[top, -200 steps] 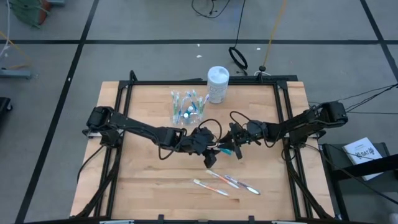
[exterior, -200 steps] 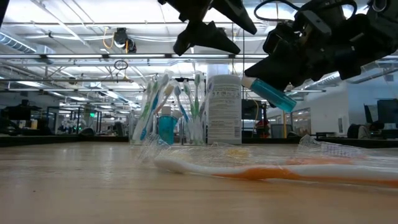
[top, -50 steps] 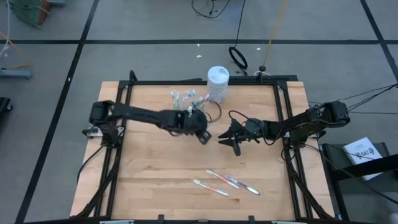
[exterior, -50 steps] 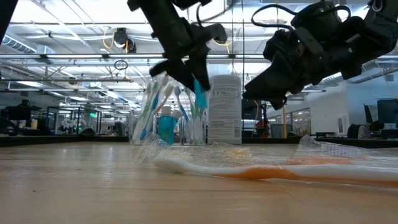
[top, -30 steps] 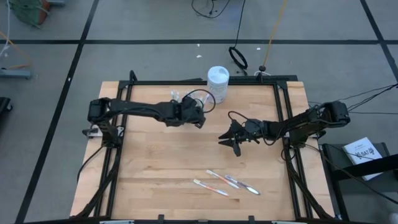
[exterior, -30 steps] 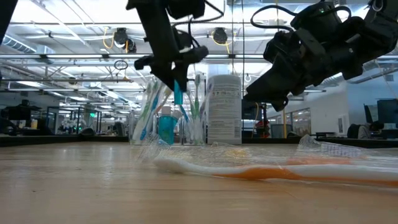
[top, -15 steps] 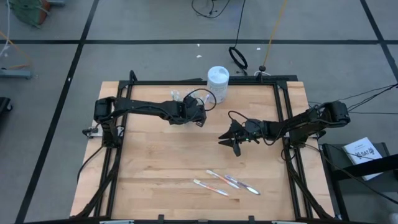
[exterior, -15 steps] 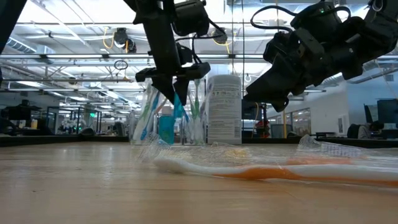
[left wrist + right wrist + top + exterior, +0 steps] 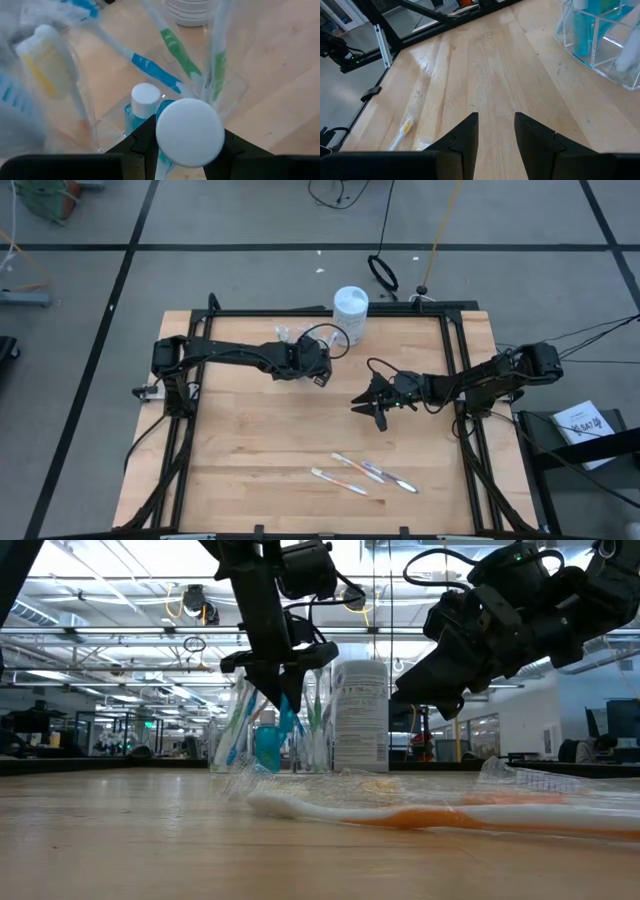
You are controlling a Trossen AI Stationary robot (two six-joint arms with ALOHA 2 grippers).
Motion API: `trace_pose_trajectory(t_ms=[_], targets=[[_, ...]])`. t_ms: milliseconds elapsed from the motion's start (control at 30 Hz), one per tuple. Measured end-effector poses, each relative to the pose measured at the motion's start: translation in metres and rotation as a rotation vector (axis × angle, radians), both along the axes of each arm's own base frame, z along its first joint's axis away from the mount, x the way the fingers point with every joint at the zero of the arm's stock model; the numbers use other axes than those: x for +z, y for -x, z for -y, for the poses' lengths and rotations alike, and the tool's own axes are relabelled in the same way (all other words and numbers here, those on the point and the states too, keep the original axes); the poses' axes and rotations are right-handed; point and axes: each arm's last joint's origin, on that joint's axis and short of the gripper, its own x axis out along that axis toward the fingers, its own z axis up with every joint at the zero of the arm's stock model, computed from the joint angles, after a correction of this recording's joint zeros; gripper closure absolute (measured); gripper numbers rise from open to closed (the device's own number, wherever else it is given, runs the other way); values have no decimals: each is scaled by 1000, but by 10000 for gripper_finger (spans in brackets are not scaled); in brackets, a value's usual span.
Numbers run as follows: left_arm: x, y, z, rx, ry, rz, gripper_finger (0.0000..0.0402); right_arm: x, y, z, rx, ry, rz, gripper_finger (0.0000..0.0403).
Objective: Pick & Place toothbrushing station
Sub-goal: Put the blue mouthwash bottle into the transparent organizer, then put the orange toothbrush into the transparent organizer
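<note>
Left wrist view: the left gripper [image 9: 187, 150] grips a teal mouthwash bottle [image 9: 189, 132] by its white cap, directly above the clear plastic cup [image 9: 150, 107] crowded with toothbrushes [image 9: 155, 72] near the table's far edge. The right gripper [image 9: 372, 406] hovers unclenched over bare mid-table wood; three toothbrushes [image 9: 365, 474] lie near the front edge.
</note>
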Motion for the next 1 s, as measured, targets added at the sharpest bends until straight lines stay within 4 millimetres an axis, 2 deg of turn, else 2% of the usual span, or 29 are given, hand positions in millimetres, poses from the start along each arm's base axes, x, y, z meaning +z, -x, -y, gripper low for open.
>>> trace_pose_trajectory(t_ms=[267,433,800,1000], targets=[[0,1,-6,-89,-43,-64,283,0,0,0,-2,1,0,282],[0,2,-15,-122,14,-65,277,0,0,0,-2,1,0,282],[-1,5,-26,-120,67,-59,188,0,0,0,-2,1,0,282],[-2,5,-25,-159,114,-64,173,0,0,0,-2,1,0,282]])
